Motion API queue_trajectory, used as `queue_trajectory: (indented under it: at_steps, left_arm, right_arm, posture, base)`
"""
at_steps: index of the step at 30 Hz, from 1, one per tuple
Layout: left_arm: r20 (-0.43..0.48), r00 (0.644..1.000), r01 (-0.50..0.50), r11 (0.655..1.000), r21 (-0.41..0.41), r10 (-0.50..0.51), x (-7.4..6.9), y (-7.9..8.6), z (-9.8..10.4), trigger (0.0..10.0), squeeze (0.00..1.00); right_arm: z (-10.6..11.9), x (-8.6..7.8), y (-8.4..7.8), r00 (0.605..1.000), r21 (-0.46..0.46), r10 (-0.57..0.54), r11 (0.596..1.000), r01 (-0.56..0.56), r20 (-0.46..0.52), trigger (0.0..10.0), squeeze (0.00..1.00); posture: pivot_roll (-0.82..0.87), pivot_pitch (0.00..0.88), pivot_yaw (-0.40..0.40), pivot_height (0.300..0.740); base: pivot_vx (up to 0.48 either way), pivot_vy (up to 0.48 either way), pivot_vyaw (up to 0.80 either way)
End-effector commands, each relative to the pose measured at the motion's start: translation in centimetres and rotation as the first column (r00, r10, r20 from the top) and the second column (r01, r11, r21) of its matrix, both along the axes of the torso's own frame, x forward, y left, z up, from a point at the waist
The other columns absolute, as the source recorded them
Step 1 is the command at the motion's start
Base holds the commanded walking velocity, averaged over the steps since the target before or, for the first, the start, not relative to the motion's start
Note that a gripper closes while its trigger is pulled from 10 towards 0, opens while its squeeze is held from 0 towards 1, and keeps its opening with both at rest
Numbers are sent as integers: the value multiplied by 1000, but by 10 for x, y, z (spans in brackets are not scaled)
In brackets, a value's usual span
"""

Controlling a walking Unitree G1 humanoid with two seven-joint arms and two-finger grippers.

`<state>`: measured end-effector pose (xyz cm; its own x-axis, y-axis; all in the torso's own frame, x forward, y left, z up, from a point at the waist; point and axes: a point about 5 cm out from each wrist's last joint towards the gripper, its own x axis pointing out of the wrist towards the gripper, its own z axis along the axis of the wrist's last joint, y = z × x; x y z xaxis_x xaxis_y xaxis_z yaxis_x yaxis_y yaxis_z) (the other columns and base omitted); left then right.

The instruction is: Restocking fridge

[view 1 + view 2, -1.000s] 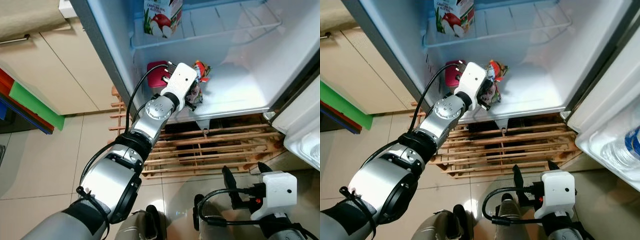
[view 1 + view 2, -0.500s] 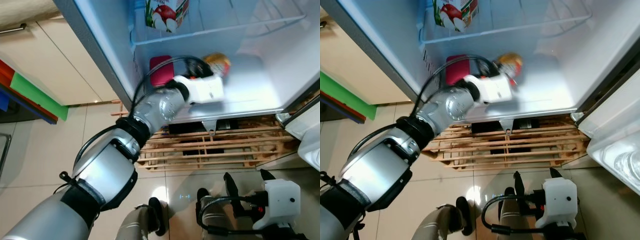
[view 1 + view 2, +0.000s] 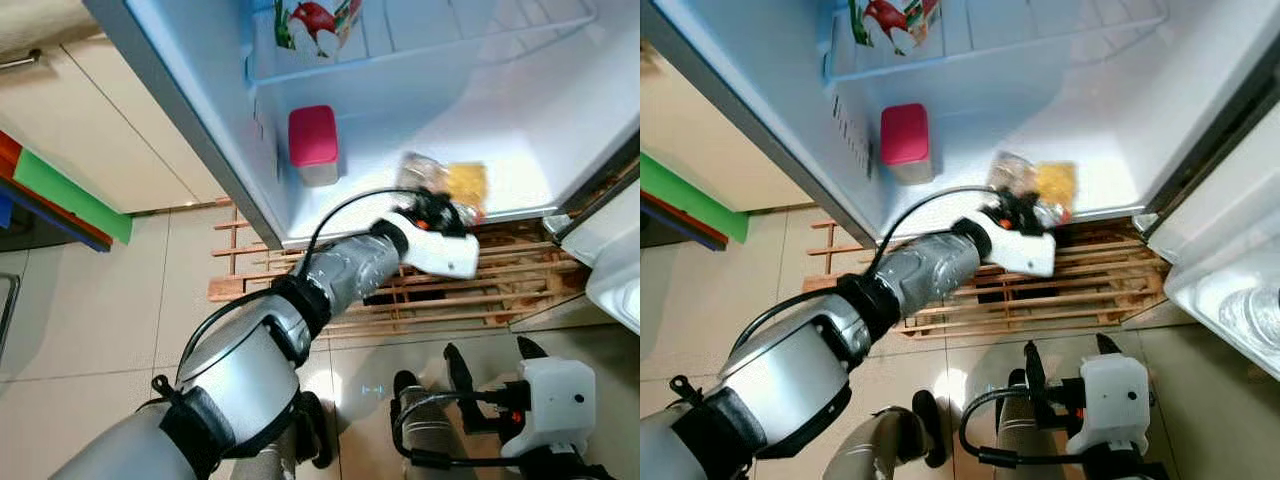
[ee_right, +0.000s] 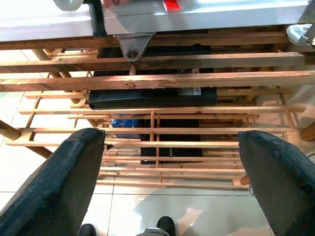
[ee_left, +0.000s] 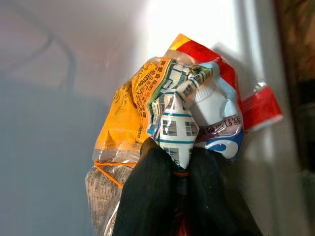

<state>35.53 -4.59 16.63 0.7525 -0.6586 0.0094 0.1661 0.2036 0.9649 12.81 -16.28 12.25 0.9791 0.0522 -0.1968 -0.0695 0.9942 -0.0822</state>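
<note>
A crumpled orange-and-yellow snack bag point(image 3: 452, 183) lies on the white fridge floor point(image 3: 365, 195), near its front edge and to the right. My left gripper point(image 3: 436, 208) reaches in from the front and is shut on the bag's near end. In the left wrist view the two black fingers point(image 5: 147, 201) pinch the bag point(image 5: 187, 118) against the white floor. My right gripper point(image 3: 490, 358) hangs low over the tiles, outside the fridge. Its fingers point(image 4: 54, 187) stand wide open with nothing between them.
A pink-lidded container point(image 3: 313, 142) stands at the back left of the fridge floor. A juice carton point(image 3: 315, 20) sits on the shelf above. A wooden pallet point(image 3: 500, 300) carries the fridge. The open door point(image 3: 615, 265) is at the right, cabinets point(image 3: 100, 120) at the left.
My left arm has swung right and toward the front of the fridge floor with the bag, uncovering the pink container. The head view has also shifted. The right arm has stayed put.
</note>
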Motion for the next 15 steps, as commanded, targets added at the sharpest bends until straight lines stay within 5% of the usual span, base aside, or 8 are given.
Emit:
queue_trajectory:
  at_steps: [1, 13, 14, 15]
  left_arm:
    - [-38, 996, -76, 997, -14, 76, 3, 5, -5, 10000, 0]
    - [15, 978, -209, 976, -60, 210, 26, 30, 23, 10000, 0]
    - [19, 978, -208, 977, -52, 210, 27, 31, 24, 10000, 137]
    - [21, 977, -209, 977, -49, 210, 28, 32, 25, 10000, 816]
  right_arm:
    - [-4, -4, 2, 1000, 6, -3, 1000, 3, -26, 10000, 0]
    - [-4, 0, 1, 1000, -2, -1, 1000, 1, -17, 10000, 0]
    - [-4, 0, 1, 1000, -2, -1, 1000, 1, -16, 10000, 0]
    - [-4, 0, 1, 1000, -2, -2, 1000, 2, -16, 10000, 0]
  posture:
    - [-369, 324, 171, 740]
    - [-373, 309, 167, 740]
    - [-373, 309, 167, 740]
    - [-373, 309, 167, 740]
  base:
    - [0, 0, 0]
    - [0, 0, 0]
    - [0, 0, 0]
    - [0, 0, 0]
